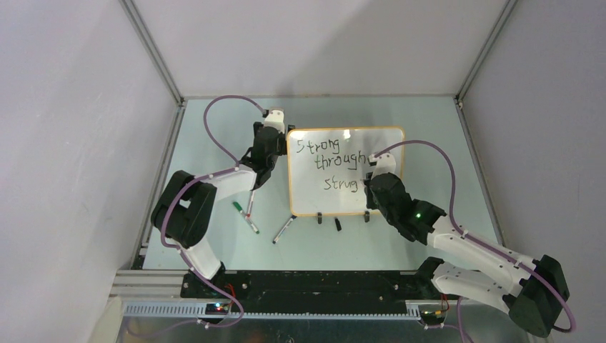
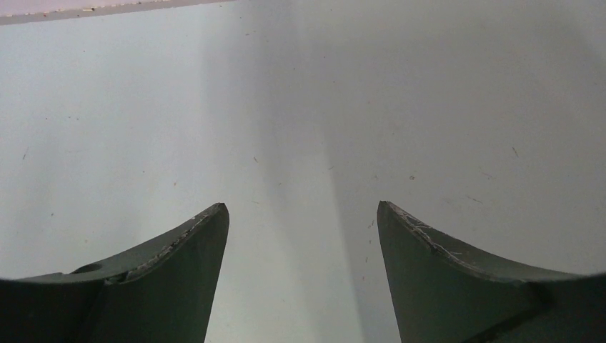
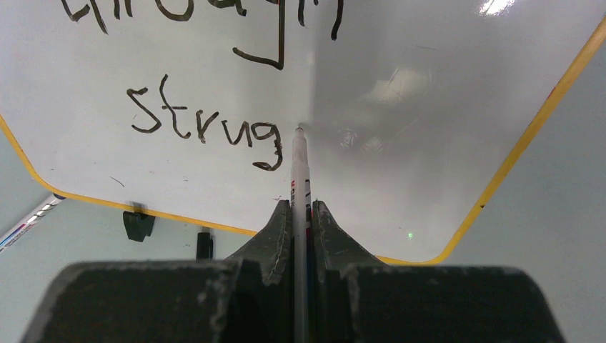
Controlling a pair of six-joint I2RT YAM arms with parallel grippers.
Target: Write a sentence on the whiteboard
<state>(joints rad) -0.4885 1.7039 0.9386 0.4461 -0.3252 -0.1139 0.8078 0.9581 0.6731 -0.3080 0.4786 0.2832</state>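
Item: whiteboard [image 1: 314,196], white and glossy with a thin orange-yellow rim, propped up on the counter [image 1: 214,143] at centre, long side across the top view. Two black clip feet [image 1: 319,218] sit on its near edge. Inscription: the sentence [image 1: 341,161] in thin black marker, three staggered lines reading "Strong", "through", "strug"; the right wrist view shows the last line [image 3: 204,125] ending in a "g". Right hand [image 3: 301,207]: in front of the board's lower right part, close to the end of the third line, with the board directly ahead of it. The jaws are closed to a narrow slot on a white-barrelled marker [image 3: 300,164], which is clamped between the two dark fingers [image 3: 275,229]. The marker's tip meets the board surface just right of the final "g". Left hand [image 2: 301,207]: beside the board's far left corner in the top view, off the board and over bare counter. The fingers [image 2: 193,250] are spread wide, with nothing between them and nothing touched. Loose items on the counter, near left of the board: two white markers [image 1: 284,230] [image 1: 249,214], a green-capped one [image 1: 236,206], and a small black piece [image 1: 338,224] between the clip feet.
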